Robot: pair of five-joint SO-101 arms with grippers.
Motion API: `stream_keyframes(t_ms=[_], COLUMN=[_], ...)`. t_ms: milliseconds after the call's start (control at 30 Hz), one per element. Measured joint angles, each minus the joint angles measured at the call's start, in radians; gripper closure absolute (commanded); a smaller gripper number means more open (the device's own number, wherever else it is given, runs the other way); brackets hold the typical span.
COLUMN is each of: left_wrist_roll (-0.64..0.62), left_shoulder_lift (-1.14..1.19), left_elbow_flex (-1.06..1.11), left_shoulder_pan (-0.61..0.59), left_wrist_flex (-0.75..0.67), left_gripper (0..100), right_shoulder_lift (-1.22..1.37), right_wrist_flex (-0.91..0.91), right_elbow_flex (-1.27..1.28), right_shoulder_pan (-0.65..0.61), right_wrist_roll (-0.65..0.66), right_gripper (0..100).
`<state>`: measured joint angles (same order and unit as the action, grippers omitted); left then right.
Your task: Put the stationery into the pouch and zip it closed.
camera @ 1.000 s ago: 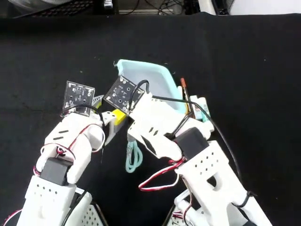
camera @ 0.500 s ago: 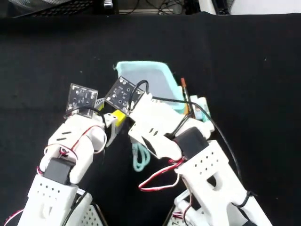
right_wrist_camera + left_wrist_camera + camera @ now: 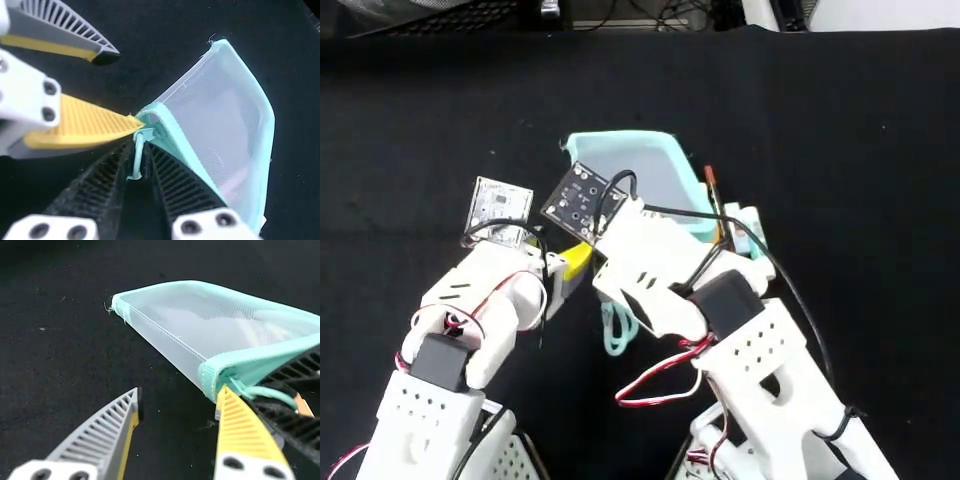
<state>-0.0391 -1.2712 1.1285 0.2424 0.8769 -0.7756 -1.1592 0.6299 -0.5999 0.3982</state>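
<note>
The right claw [image 3: 140,150] is clamped on a teal cord [image 3: 136,162] that leaves the near corner of the pouch [image 3: 225,120]. Its two black fingers [image 3: 175,185] are pressed together with the cord pinched between them. The left claw [image 3: 180,392] is spread apart and nothing is gripped in it. Its yellow finger [image 3: 240,432] is laid with the tip against the same teal-edged corner of the pouch, just beside the black fingers. Its grey finger [image 3: 102,437] is set off to the left, over the bare black tabletop [image 3: 60,330]. In the high view both claws are found together at the near left end of the pouch, the left arm reaching in from the near left and the right arm from the near right. A loop of the same cord is seen on the tabletop on the near side of the claws, between the two arms. The pouch is made of translucent white mesh with a teal border. It is placed near the middle of the tabletop and extends from the claws towards the far side. A pen [image 3: 712,195] with an orange-red end is seen outside the pouch, just beside its right edge, partly covered by the right arm. Whether the zip is open or closed cannot be told.
</note>
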Motion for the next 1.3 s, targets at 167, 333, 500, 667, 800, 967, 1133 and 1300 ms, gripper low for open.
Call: stream_keyframes(t_ms=[167,333,500,667,800,967,1133,1300], left_wrist_roll=[0.000,0.000,0.000,0.044,0.046,0.038,0.078,0.146], left_shoulder_lift=[0.000,0.000,0.000,-0.006,-0.012,-0.011,-0.006,0.000], left_elbow_flex=[0.031,0.095,0.115,0.121,0.092,-0.075,-0.356,-0.606], left_shoulder_pan=[0.000,-0.002,-0.002,0.006,0.006,-0.034,-0.163,-0.229], left_wrist_flex=[-0.107,-0.207,-0.226,-0.226,-0.195,-0.015,0.262,0.480], left_gripper=[74,74,80,95,97,97,97,97], right_shoulder_lift=[0.000,0.000,0.000,0.002,0.002,0.002,-0.066,-0.112], right_wrist_flex=[0.000,0.000,0.000,-0.037,-0.092,-0.161,-0.218,-0.256], right_elbow_flex=[0.000,0.000,0.000,-0.034,-0.109,-0.227,-0.359,-0.419], right_shoulder_pan=[0.000,0.000,0.002,0.002,-0.003,-0.003,-0.005,0.041], right_wrist_roll=[0.003,0.003,0.002,0.000,-0.002,-0.005,-0.005,-0.005], right_gripper=[98.6,98.6,98.6,98.6,98.6,98.6,98.6,98.6])
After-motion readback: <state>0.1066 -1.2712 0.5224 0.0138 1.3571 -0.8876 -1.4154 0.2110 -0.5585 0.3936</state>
